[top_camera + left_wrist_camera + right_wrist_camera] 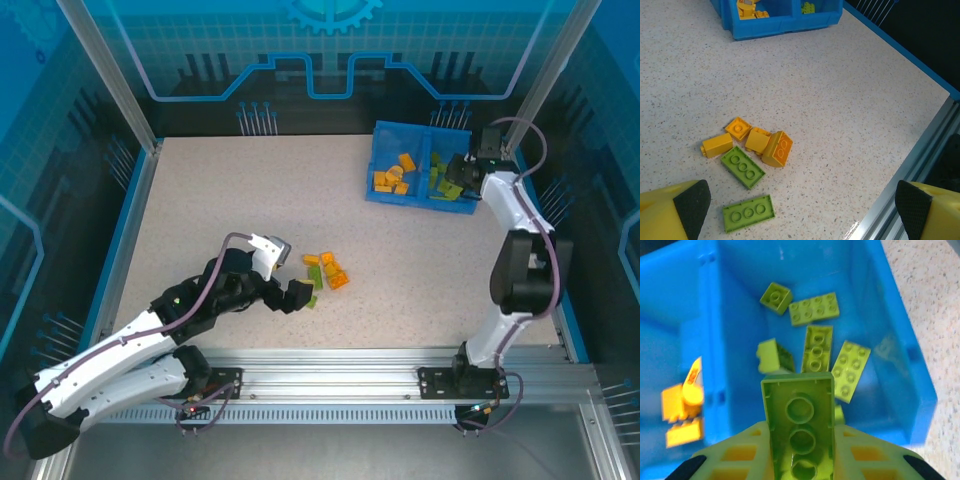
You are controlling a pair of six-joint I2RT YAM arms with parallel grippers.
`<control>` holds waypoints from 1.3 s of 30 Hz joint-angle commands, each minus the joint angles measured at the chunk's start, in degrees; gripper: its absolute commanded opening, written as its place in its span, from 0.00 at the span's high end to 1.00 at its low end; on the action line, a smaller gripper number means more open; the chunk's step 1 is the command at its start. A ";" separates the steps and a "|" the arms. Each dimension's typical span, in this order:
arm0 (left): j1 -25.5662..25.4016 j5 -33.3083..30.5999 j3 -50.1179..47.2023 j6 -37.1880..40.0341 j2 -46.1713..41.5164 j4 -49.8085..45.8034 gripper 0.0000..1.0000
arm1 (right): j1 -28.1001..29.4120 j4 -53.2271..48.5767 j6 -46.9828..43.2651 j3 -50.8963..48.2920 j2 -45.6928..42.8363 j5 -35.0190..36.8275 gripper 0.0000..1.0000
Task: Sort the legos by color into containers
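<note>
Speckled beige counter (220, 210), blue-rimmed, inside translucent blue panels (330, 50); the blue bin (415, 204) sits far right, orange legos (393, 173) in its left compartment, green legos (814, 310) in its right. Right arm extends over the right compartment, right gripper (801, 455) clamped on a green brick (799, 405), underside showing. Left arm lies low and bent, left gripper (801, 205) spread wide and empty above a loose cluster (747, 160) of orange and green bricks mid-counter, well apart from the bin.
</note>
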 commanded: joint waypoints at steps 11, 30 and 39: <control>0.26 -22.42 5.34 -25.23 10.01 -7.38 0.01 | -0.15 -13.86 0.86 28.03 22.39 1.83 0.50; 0.12 -17.45 0.81 -63.59 18.85 -12.03 0.01 | 6.10 -3.91 4.34 -11.78 -14.27 -6.52 0.42; -1.90 -13.51 3.26 -70.00 29.51 -13.29 0.02 | 22.87 -5.98 4.70 -26.69 -36.06 -12.20 0.26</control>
